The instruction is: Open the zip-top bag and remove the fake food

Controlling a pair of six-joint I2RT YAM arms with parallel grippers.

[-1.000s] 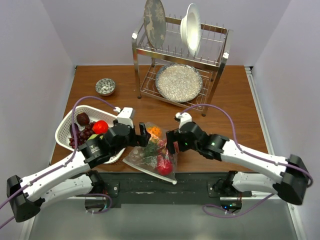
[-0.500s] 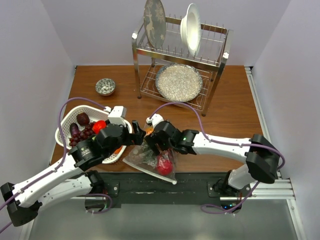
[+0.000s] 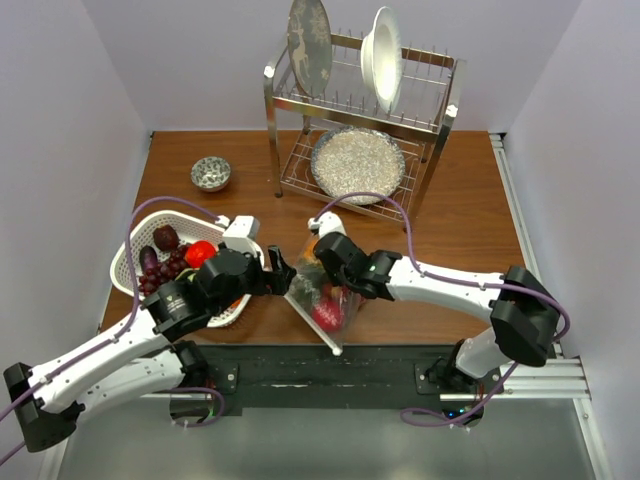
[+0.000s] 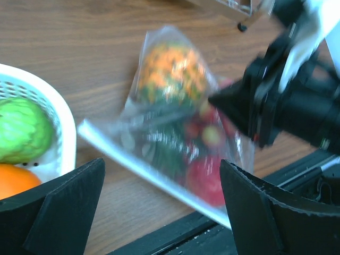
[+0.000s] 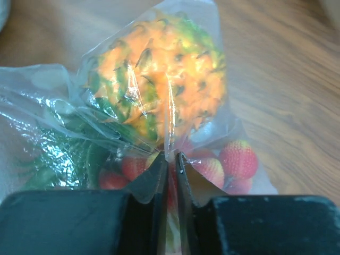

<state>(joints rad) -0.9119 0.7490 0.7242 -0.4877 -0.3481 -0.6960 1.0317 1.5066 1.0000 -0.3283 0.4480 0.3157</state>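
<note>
Desk: brown wood-grain desk (image 3: pixel 470 220), with both arms reaching in from its near edge
Bag: clear, crinkly plastic zip-top bag (image 3: pixel 322 295) placed near the front edge of the desk, just right of the basket and between the 2 pincers
Bag, left wrist view: the bag (image 4: pixel 159 138) is blurred; its pale zip strip (image 4: pixel 149 172) runs slantwise along the near side, and whether it is sealed cannot be told
Contents: glossy plastic fake food (image 5: pixel 159 79) is seen inside the bag, all of it under the film
Contents, detail: an orange spiky piece with green tips (image 4: pixel 170 74) at the far end, dark green leafy bits in the middle, red-and-yellow strawberries (image 5: pixel 236 159) beside them, a larger red piece (image 3: pixel 327 316) toward the zip strip
Right pincer: the right pincer (image 5: pixel 170 159) is brought together on a raised fold of the bag's film, just below the orange piece; only a thin pleat of plastic is seen between the 2 black fingers
Right pincer, top view: it (image 3: pixel 318 275) is set over the far half of the bag
Left pincer: the left pincer (image 4: pixel 162 166) is held wide apart and nothing is gripped; the bag is framed between its 2 fingers without being touched
Left pincer, top view: it (image 3: pixel 283 272) is placed just left of the bag
Basket: white slotted plastic basket (image 3: pixel 130 250) at the left, filled with dark purple grapes, a red piece, a green piece and an orange piece
Background: a metal 2-tier dish rack (image 3: pixel 360 100) loaded with plates at the back, a small patterned bowl (image 3: pixel 211 172) to its left
</note>
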